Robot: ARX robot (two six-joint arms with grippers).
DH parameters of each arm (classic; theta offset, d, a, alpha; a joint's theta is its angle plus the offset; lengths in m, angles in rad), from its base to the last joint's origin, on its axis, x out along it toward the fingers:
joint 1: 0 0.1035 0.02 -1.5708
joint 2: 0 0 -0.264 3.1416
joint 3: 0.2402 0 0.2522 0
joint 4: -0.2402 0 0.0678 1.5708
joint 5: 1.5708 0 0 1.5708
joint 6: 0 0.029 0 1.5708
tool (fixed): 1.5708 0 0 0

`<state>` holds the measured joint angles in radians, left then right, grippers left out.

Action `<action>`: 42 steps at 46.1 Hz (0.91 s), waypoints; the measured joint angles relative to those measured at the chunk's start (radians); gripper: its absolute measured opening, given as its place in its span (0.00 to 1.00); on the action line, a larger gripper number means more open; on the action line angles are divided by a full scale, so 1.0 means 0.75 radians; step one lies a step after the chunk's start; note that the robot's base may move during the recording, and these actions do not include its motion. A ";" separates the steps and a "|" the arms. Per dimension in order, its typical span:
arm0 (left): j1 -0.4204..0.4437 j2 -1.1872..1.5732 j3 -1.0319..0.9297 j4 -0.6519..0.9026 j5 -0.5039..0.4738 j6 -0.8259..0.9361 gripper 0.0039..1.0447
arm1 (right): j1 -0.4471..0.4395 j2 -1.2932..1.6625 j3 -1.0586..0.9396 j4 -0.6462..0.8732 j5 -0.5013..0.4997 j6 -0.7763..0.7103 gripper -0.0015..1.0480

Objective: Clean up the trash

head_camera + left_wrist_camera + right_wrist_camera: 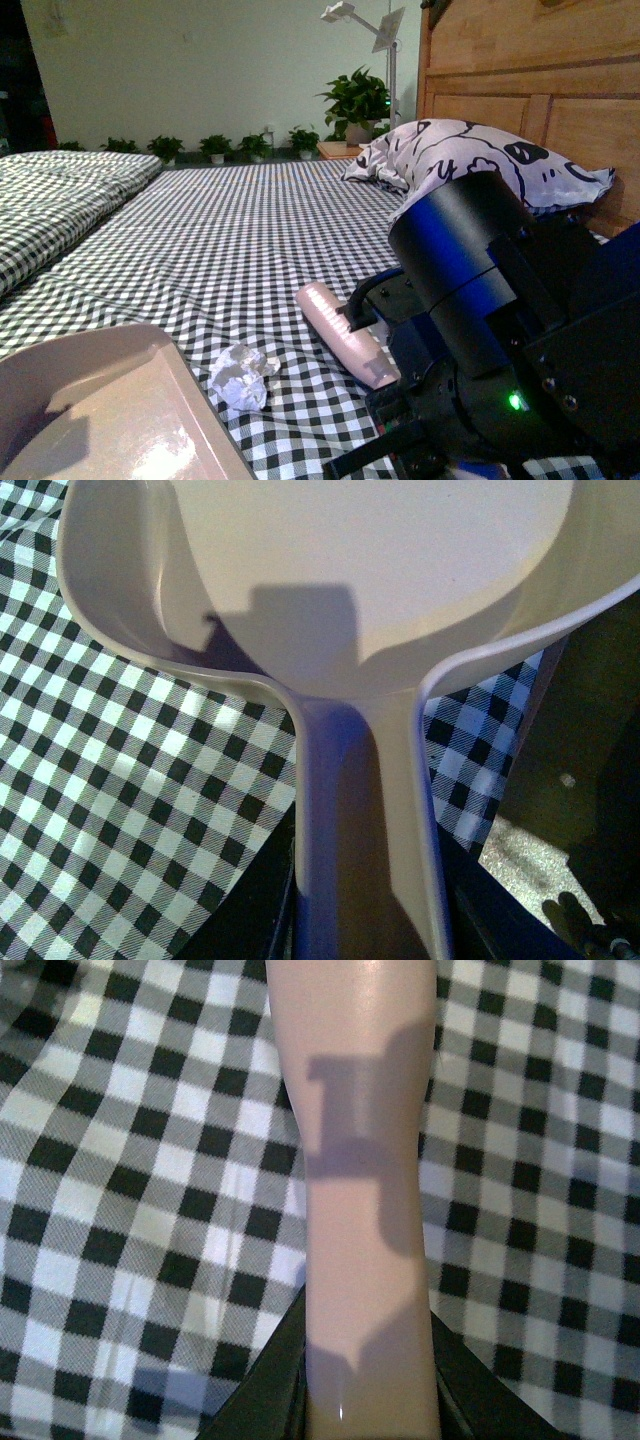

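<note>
- Right end effector: low at front right, jaws closed on the handle of a pink brush-like tool; in the right wrist view the pink handle runs straight out from between the dark jaws, over the checked cover.
- Left end effector: gripped on the handle of a pale dustpan; dark jaws sit against both sides of the handle. The pan's tray fills the front view's near left corner.
- Trash: crumpled white paper ball, lying on the bed, between the dustpan's edge and the pink tool. Just beside the pan's rim; near the tool, not touching it. Left of the right end effector, apart from it.
- Pink tool's far end points away from the robot, up the bed.
- Farther: white pillow with black print against the wooden headboard.
- Farthest: row of potted plants along the wall.
</note>
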<state>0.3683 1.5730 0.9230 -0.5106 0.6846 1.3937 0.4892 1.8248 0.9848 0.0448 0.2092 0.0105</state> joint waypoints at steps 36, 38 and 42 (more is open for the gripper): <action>0.000 0.001 0.000 0.000 0.000 0.000 0.26 | 0.104 -0.403 -0.163 -0.247 -0.467 0.038 0.19; 0.000 0.001 0.000 0.000 0.000 0.000 0.26 | 0.087 -0.410 -0.158 -0.246 -0.467 0.037 0.19; 0.000 0.001 0.000 0.000 0.000 0.000 0.26 | 0.032 -0.413 -0.153 -0.218 -0.436 0.037 0.19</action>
<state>0.3683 1.5734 0.9230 -0.5106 0.6846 1.3937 0.5133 1.5154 0.8703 -0.1184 -0.1177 0.0380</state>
